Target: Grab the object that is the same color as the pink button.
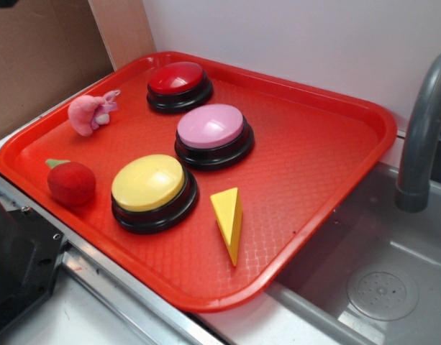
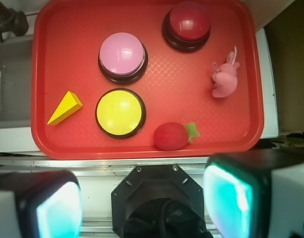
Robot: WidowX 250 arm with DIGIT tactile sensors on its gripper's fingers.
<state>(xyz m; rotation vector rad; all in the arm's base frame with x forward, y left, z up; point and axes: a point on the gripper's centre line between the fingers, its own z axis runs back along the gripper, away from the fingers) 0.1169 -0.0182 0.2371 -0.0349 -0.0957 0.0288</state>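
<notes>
The pink plush toy (image 2: 225, 78) lay near the red tray's (image 2: 191, 119) right edge, at about one o'clock from the gripper (image 2: 144, 208). Its fingers (image 2: 226, 198) stood wide apart, holding nothing, well short of the toy.

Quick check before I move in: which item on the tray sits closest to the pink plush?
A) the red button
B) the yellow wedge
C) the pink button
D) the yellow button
A: the pink plush lies near the tray's edge, with the red button its nearest neighbour.
</notes>
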